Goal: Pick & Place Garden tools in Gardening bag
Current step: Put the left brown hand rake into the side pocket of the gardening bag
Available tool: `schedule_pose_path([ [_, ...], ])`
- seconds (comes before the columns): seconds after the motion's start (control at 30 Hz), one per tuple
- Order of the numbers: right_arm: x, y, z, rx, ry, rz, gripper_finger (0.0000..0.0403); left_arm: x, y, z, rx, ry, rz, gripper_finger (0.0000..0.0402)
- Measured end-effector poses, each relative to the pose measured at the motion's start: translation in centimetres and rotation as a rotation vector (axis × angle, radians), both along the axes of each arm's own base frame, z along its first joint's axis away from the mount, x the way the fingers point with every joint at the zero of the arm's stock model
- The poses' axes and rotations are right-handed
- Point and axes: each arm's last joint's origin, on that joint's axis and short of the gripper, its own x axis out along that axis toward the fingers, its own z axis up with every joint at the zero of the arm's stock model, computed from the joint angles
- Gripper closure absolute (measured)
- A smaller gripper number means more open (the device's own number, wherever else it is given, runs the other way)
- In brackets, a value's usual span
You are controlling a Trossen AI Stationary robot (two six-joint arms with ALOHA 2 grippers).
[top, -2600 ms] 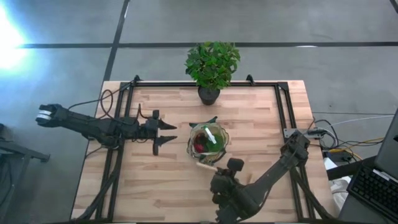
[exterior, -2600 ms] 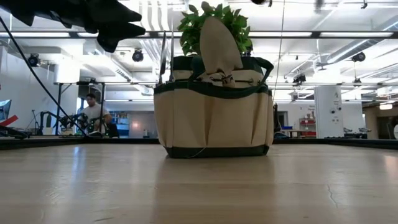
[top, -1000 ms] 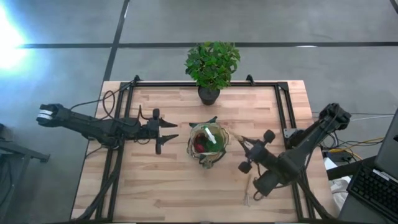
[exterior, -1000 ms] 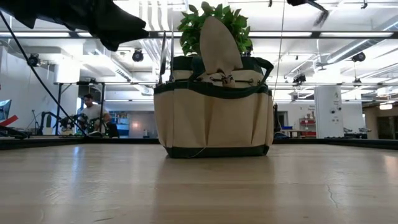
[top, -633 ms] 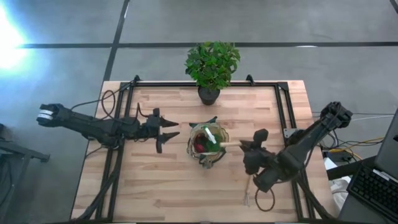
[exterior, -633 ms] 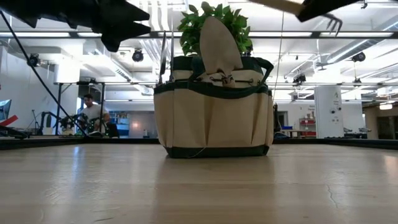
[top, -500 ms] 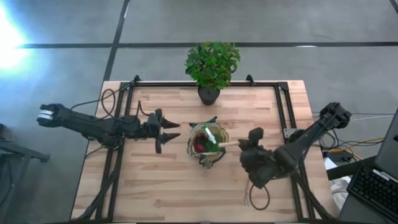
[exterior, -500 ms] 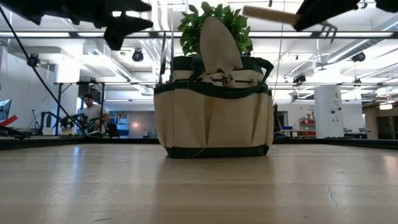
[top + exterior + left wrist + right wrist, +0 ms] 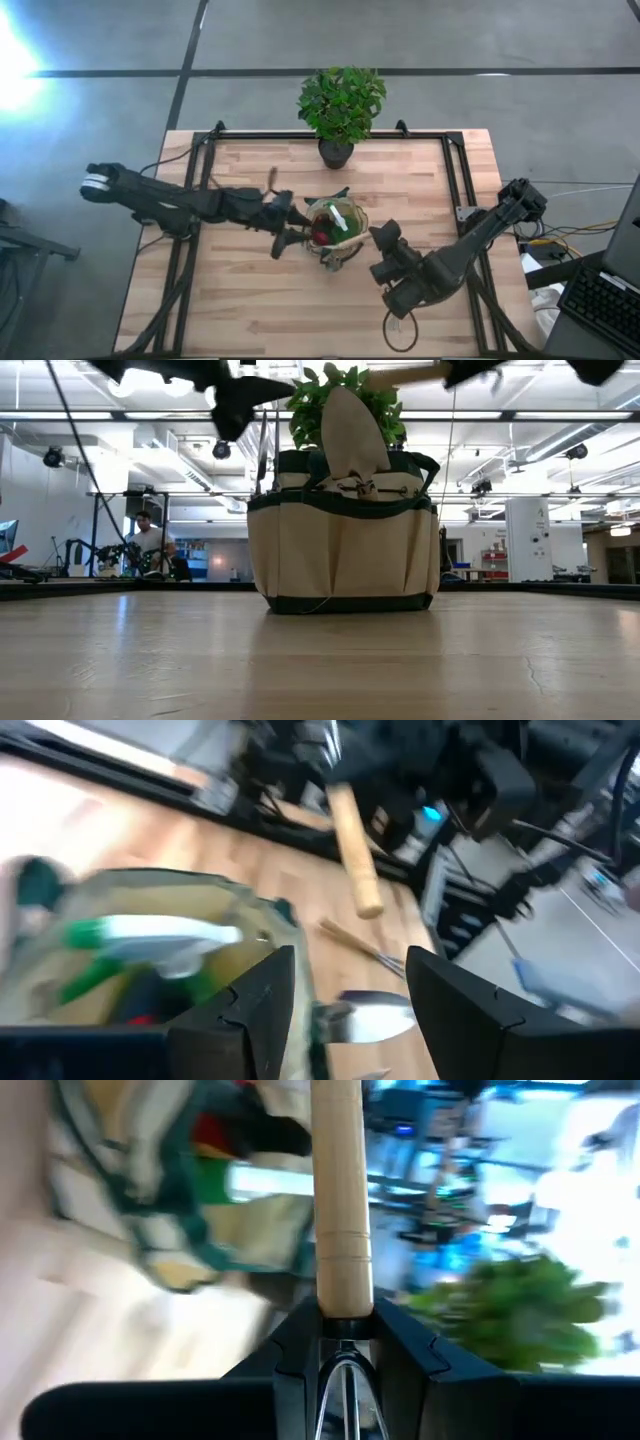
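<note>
The right gripper [image 9: 345,1342] pinches a wooden-handled tool [image 9: 340,1200] at the collar where handle meets metal, the handle running straight out ahead of the jaws toward the bag [image 9: 130,1190]. Seen from above, that gripper [image 9: 385,240] hangs just off the bag's [image 9: 335,232] right side, so the tool's long axis points across the round mouth, butt end leading. Inside lie a green spray bottle [image 9: 140,935] and a red item [image 9: 320,236]. The left gripper [image 9: 290,225], jaws spread and empty, sits at the bag's opposite rim. Beyond stands the potted plant [image 9: 340,105]. The left arm, once it takes the tool by its handle, looks likeliest to make the drop.
</note>
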Motion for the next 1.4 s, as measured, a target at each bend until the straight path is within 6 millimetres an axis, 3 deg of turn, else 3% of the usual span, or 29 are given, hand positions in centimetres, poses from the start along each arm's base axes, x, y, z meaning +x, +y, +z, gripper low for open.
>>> schedule_pose_path([
  [0.3,0.8,0.8,0.9,-0.221,0.051,0.056,0.0347,5.1,0.2,2.9,-0.010,0.079,-0.222,0.0206],
  [0.53,1.1,1.0,0.9,-0.321,0.081,0.088,0.0347,7.3,1.3,3.1,-0.053,0.126,-0.320,0.0206],
  [1.0,2.9,2.1,1.0,-0.341,0.070,0.146,0.0347,9.0,3.7,3.7,-0.132,0.107,-0.453,0.0206],
  [1.17,3.5,1.9,1.0,-0.342,0.068,0.145,0.0347,9.4,3.8,4.5,-0.152,0.081,-0.531,0.0206],
  [1.4,4.2,1.7,1.1,-0.317,0.073,0.157,0.0347,9.9,4.0,4.2,-0.177,0.095,-0.565,0.0207],
])
